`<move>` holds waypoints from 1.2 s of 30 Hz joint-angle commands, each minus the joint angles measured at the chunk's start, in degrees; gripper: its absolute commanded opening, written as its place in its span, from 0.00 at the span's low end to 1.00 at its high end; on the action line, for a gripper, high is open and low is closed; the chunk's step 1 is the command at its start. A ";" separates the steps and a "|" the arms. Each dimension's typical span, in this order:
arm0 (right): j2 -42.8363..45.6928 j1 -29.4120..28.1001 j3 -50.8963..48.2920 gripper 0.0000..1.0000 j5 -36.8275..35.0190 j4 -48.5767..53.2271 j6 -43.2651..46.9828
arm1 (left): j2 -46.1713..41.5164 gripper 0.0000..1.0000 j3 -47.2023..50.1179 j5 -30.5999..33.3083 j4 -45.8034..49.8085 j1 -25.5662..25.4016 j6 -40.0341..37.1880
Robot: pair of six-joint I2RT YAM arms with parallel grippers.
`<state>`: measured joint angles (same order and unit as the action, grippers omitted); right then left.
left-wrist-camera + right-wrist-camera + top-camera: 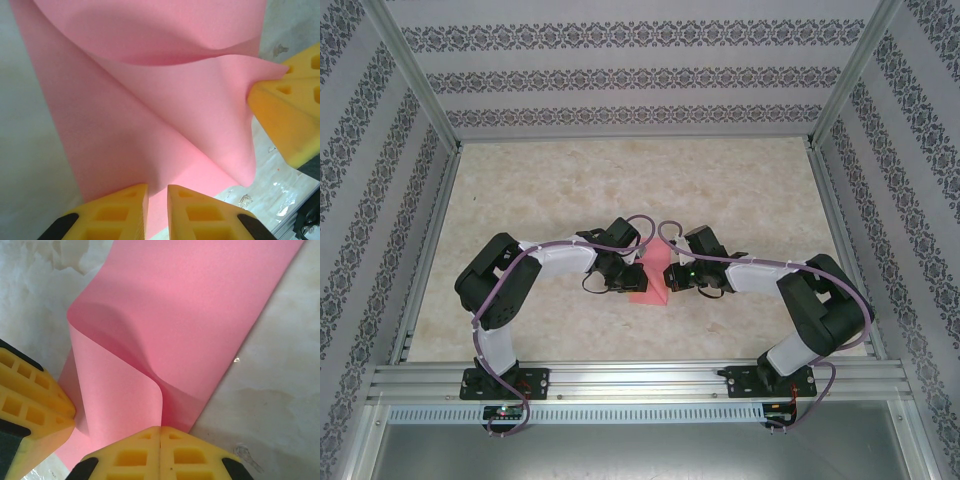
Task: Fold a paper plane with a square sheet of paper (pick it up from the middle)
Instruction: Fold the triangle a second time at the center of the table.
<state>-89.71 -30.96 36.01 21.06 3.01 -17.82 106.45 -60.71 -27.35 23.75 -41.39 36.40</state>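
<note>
The left end effector (158, 196) is partly open over the sheet of paper (150, 125). Its two yellow fingers (125, 212) stand a narrow gap apart, and the pink sheet runs down into that gap. The right end effector (160, 436) is closed, its fingers (195, 457) pressed together. The curled edge of the paper comes down to their tips. In the left wrist view those same right fingers come in from the right side and pinch a pointed corner of the sheet.

The paper curls loosely between the two grippers, which sit near each other. It is not flat. One layer bends over another, with a soft diagonal fold line in the left wrist view. In the right wrist view a flap is rolled over in a rounded bend. Beyond the flap, a long straight strip of the sheet lies on or just above the marbled beige worktop (280, 390).

From above, the paper (650, 285) sits near the middle of the worktop, toward its near side, between the two wrists. Both arms bend inward to meet over it, with purple cables (560, 246) looping along them. Their bases are bolted to a metal rail (640, 378) at the near edge. Patterned walls (620, 80) enclose the other three sides.
</note>
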 commanded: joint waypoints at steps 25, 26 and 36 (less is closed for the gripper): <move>-3.28 -0.85 0.56 0.06 -2.78 -0.33 1.13 | -4.79 0.25 -2.93 1.88 1.62 -0.48 2.28; -3.27 -0.91 0.55 0.06 -2.87 -0.28 1.13 | -5.77 0.26 -2.87 2.26 0.98 -0.24 3.17; -3.53 -0.94 0.55 0.06 -2.79 -0.29 1.17 | -5.31 0.31 -1.80 -1.34 -11.56 2.27 15.23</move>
<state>-92.31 -31.14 37.39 20.62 2.11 -17.82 99.55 -61.54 -26.76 18.52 -39.79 46.39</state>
